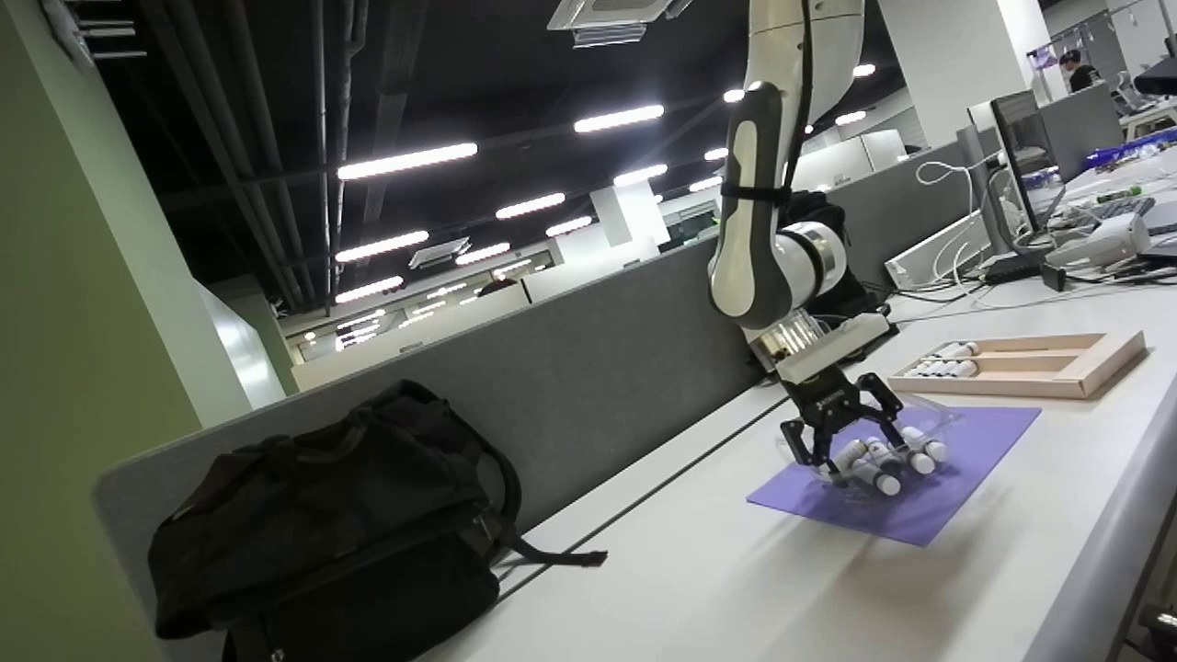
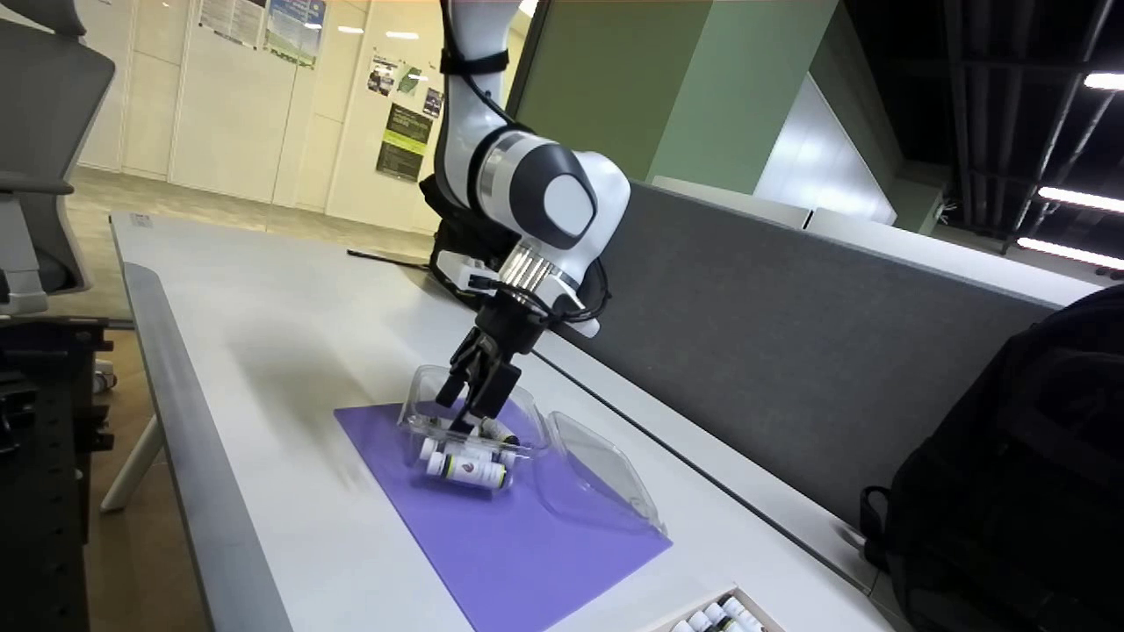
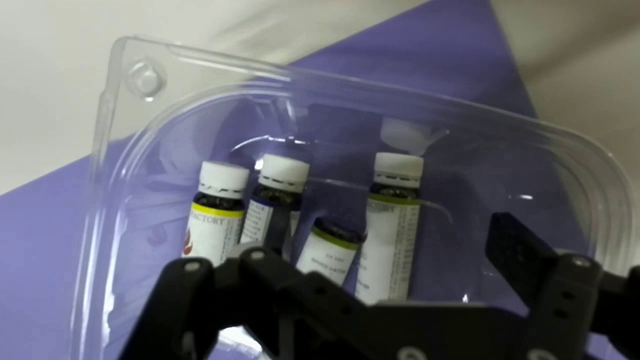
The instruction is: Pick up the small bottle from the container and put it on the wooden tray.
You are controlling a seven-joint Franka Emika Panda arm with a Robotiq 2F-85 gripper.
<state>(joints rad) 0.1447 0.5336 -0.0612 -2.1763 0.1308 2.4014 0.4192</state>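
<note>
A clear plastic container holds several small white-capped bottles lying down. In the wrist view a bottle with an olive band lies between my fingers. A tilted bottle touches its left side. A blue-banded bottle and a yellow-banded bottle lie further left. My gripper is open, with its fingers reaching down into the container, one on each side of bottles; it also shows in an exterior view. The wooden tray holds several bottles in one corner; only its corner shows in an exterior view.
The container stands on a purple mat. Its clear lid lies open toward the divider. A black backpack stands on the desk. A monitor and cables are beyond the tray.
</note>
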